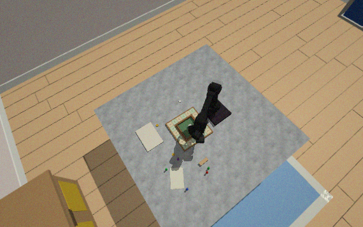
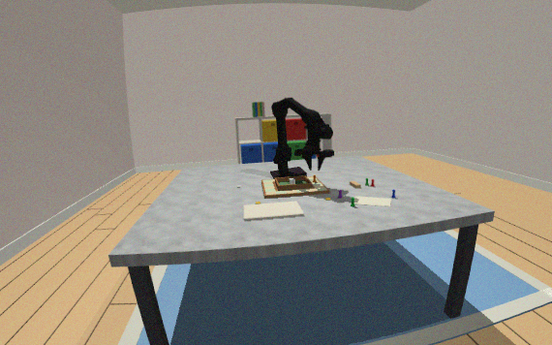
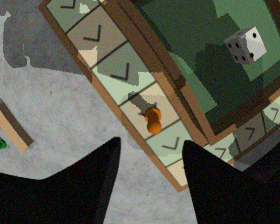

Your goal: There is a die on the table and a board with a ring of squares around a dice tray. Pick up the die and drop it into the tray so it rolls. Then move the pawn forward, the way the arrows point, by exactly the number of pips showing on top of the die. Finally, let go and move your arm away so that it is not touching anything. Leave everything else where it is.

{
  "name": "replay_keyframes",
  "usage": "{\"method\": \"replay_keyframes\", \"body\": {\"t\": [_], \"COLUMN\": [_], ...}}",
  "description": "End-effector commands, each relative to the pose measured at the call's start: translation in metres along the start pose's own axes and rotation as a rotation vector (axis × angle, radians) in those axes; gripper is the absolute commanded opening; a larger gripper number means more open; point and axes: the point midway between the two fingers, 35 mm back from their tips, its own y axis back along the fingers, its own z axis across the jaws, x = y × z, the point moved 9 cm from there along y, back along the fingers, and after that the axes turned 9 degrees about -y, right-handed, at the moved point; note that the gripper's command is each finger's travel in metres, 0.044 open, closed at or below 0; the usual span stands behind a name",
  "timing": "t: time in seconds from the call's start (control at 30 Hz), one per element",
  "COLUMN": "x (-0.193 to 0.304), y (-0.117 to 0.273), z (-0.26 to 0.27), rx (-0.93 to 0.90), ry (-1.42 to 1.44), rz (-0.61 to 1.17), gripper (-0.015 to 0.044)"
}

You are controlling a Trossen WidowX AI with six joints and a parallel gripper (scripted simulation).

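The board (image 1: 188, 113) (image 2: 270, 192) (image 3: 91, 30) has a ring of pale arrow squares around a green dice tray (image 1: 184, 125) (image 3: 184, 23). The white die (image 3: 247, 44) rests in the tray, near its far right side in the wrist view. An orange pawn (image 3: 152, 119) (image 2: 315, 178) stands on a square of the board's near side. My gripper (image 3: 152, 145) (image 1: 200, 138) (image 2: 320, 162) hangs above the board's edge, roughly over the pawn. Its fingers are partly open with nothing between them.
Two white cards (image 1: 149, 136) (image 1: 177, 178) lie on the grey table (image 1: 251, 143). The arm's dark base (image 1: 220, 115) stands behind the board.
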Motion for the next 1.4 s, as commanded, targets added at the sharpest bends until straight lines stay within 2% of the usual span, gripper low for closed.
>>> {"method": "replay_keyframes", "body": {"t": [0.0, 0.97, 1.13, 1.37], "x": [0.001, 0.001, 0.001, 0.001], "y": [-0.008, -0.049, -0.049, -0.049], "z": [-0.001, -0.002, -0.002, -0.002], "rx": [0.011, 0.012, 0.012, 0.012], "ry": [-0.007, -0.007, -0.007, -0.007], "rz": [0.005, 0.005, 0.005, 0.005], "gripper": [0.0200, 0.0200, 0.0069, 0.0022]}}
